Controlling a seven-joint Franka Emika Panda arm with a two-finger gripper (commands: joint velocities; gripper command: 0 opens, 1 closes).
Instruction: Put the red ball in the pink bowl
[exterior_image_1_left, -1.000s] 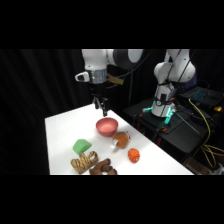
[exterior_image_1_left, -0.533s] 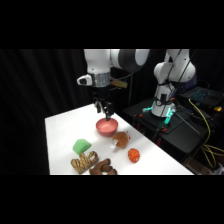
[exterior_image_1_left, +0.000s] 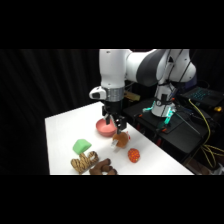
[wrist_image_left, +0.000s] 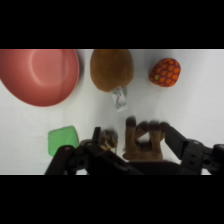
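Note:
The red ball (exterior_image_1_left: 133, 155) (wrist_image_left: 165, 72) is small, orange-red and speckled, and lies on the white table right of the other objects. The pink bowl (exterior_image_1_left: 105, 129) (wrist_image_left: 40, 75) stands empty at the wrist view's upper left. My gripper (exterior_image_1_left: 114, 121) (wrist_image_left: 134, 150) hangs open just above the bowl's near right rim, holding nothing. In the side view the ball sits on the table in front of it and to the right. In the wrist view a brown plush toy (wrist_image_left: 142, 142) shows on the table between the fingers.
A larger brown-orange rounded object (exterior_image_1_left: 120, 140) (wrist_image_left: 111, 69) with a white part lies between bowl and ball. A green block (exterior_image_1_left: 82, 146) (wrist_image_left: 62, 140) and brown striped toys (exterior_image_1_left: 85, 161) sit near the table's front edge. Dark equipment with cables (exterior_image_1_left: 165, 115) stands beyond the right edge.
The gripper has travelled right and downward, from behind the bowl to over its near right rim. The objects on the table have stayed in place.

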